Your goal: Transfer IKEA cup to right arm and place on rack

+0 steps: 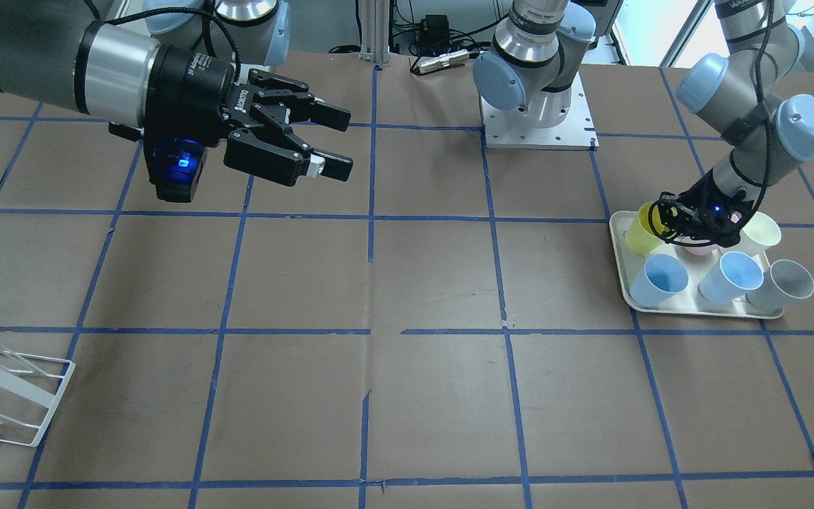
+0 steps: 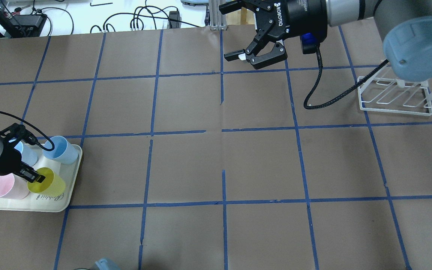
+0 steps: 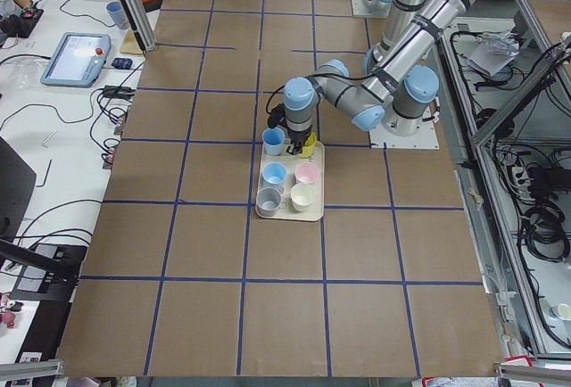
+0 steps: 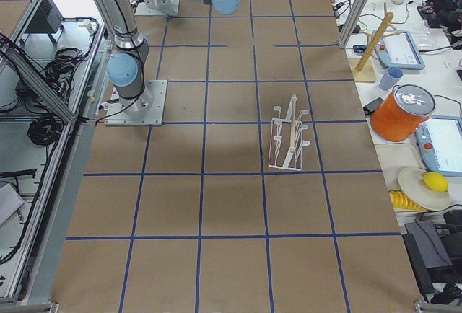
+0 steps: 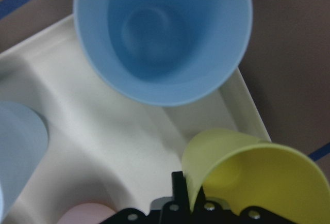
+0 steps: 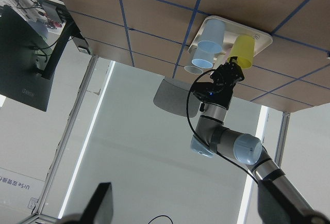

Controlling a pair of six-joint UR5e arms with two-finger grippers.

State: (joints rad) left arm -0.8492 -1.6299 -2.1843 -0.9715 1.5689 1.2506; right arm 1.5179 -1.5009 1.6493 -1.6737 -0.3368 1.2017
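The bright yellow IKEA cup (image 2: 49, 182) stands tilted in the near right corner of the cream tray (image 2: 71, 176). My left gripper (image 2: 32, 175) is shut on the IKEA cup's rim, with one finger on its wall in the left wrist view (image 5: 178, 193). The IKEA cup (image 1: 639, 227) and left gripper (image 1: 682, 220) also show in the front view. My right gripper (image 2: 228, 32) is open and empty, held in the air over the far middle of the table (image 1: 340, 141). The white wire rack (image 2: 394, 98) stands at the right, under the right arm's elbow.
The tray also holds two blue cups (image 1: 658, 279) (image 1: 730, 277), a grey cup (image 1: 788, 284), a pale yellow-green cup (image 1: 762, 232) and a pink cup (image 2: 4, 186). A blue cup (image 5: 162, 38) stands right beside the yellow one. A black ribbed cable (image 2: 323, 99) hangs from the right gripper.
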